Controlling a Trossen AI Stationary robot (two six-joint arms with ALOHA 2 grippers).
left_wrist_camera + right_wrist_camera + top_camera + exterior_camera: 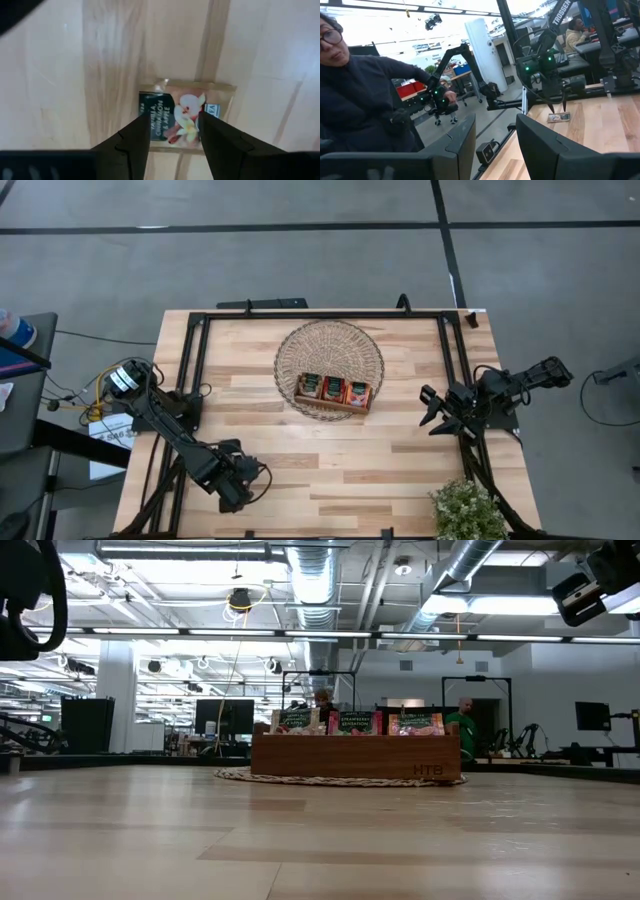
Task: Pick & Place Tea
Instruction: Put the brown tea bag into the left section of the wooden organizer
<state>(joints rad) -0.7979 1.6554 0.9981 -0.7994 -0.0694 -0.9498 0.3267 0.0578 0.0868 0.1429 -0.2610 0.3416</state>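
One tea sachet (186,102), tan with a dark label and a pale flower picture, lies flat on the bare wood near the table's near-left corner. My left gripper (172,117) points down over it, open, one finger on either side and touching nothing. The right wrist view shows that sachet (558,117) under the left gripper (558,109). In the high view the left gripper (236,494) hides it. More sachets (333,388) stand on edge in the wooden tray (345,406). My right gripper (495,145) waits open near the table's right edge (432,412), holding nothing.
The tray sits on a round wicker mat (330,340) at the table's centre. A potted plant (466,510) stands at the near right corner. A black frame (320,314) runs along the far and side edges. A person (365,100) stands beyond the table's near side.
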